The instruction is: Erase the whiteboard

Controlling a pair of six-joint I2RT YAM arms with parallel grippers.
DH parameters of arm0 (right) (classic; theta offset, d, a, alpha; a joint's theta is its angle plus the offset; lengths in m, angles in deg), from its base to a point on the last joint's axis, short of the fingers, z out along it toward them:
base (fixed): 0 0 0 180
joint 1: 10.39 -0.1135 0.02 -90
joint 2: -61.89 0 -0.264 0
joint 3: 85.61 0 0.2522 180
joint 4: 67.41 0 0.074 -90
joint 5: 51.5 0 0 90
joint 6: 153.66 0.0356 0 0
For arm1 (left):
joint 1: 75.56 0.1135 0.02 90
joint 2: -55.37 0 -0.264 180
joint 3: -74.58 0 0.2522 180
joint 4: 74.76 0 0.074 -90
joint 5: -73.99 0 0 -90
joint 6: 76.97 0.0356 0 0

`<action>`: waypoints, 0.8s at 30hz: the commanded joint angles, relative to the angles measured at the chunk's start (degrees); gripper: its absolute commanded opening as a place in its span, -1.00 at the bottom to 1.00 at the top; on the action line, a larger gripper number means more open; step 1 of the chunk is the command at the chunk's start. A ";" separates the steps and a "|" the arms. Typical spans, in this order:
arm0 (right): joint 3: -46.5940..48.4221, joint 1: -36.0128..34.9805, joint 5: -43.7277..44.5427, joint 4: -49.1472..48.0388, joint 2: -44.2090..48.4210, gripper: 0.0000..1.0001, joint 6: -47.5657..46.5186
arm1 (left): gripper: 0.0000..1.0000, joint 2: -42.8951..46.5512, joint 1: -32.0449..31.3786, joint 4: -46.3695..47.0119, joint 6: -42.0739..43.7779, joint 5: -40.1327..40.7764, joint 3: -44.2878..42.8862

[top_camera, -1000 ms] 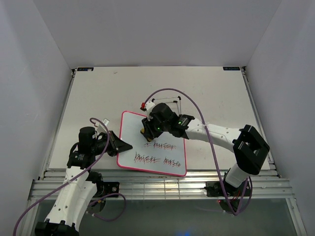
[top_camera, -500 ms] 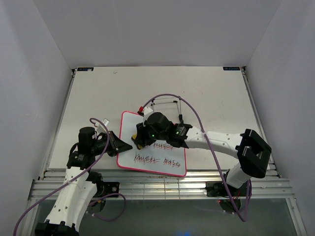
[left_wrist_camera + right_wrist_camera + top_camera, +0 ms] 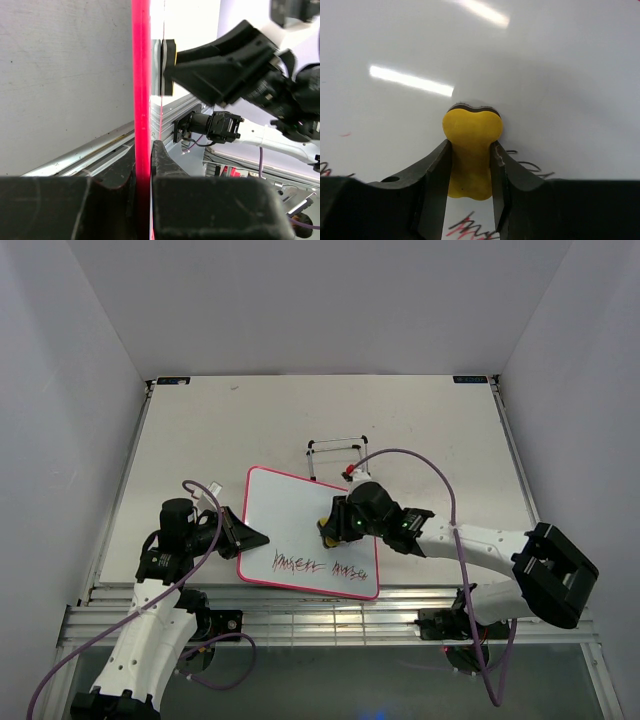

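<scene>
White walls are closing in a pale table [image 3: 220, 430]. In the top view, the whiteboard [image 3: 285, 510] is held tilted, its left edge raised, in the lower middle of the frame, slightly turned. Scribbles [image 3: 320, 565] are running along its lower band. The left gripper [image 3: 252, 537] is clenching the board's left edge. The right gripper [image 3: 333, 528], right of the board's centre, is pinching a small yellow eraser [image 3: 326, 533] and holding it on the surface just above the scribbles. A small wire stand [image 3: 335, 447] is sitting just past the board's upper edge, apart from it.

In the left wrist view, the board's pink-red frame [image 3: 141, 90] is showing as a vertical stripe through the middle. Both black fingers are closing on it at the bottom of the frame.

In the right wrist view, the eraser [image 3: 471, 145] is filling the centre. The jaws are clamping its narrow waist, and its far end is pressing on the glossy white face [image 3: 555, 75]. Scribbles are peeking in along the lower edge.

The board is looking thin, stiff and light, with a slick face that offers nothing to grip. Under wiping it would probably skid on the table. The framed rim, well away from the writing, seems the right place to hold it. The eraser's waist suits a firm pinch.
</scene>
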 commanded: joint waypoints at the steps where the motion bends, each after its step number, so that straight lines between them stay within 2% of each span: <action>1: -6.84 3.83 0.36 6.45 0.56 -0.81 -0.09 | -1.00 0.61 -0.20 0.79 3.58 3.03 -2.51; 5: -4.21 3.58 -2.01 7.25 0.30 -0.82 -1.33 | -1.00 0.69 -0.29 1.06 3.57 2.86 -2.51; 9: 1.40 0.25 -2.11 5.66 -1.37 -0.82 -1.15 | -1.00 0.70 -0.20 0.97 3.75 2.68 -2.42; 16: 18.80 -9.85 -1.50 6.45 -10.14 -0.85 -0.71 | -1.00 0.87 -0.20 1.06 3.31 2.86 -2.24; 20: 28.03 -12.68 -0.61 8.56 -17.62 -0.84 -0.45 | -1.00 0.87 -0.29 1.32 3.40 2.77 -2.24; 24: 25.77 -12.60 1.31 8.04 -18.51 -0.85 0.52 | -1.00 0.78 -0.20 1.14 3.49 2.50 -2.33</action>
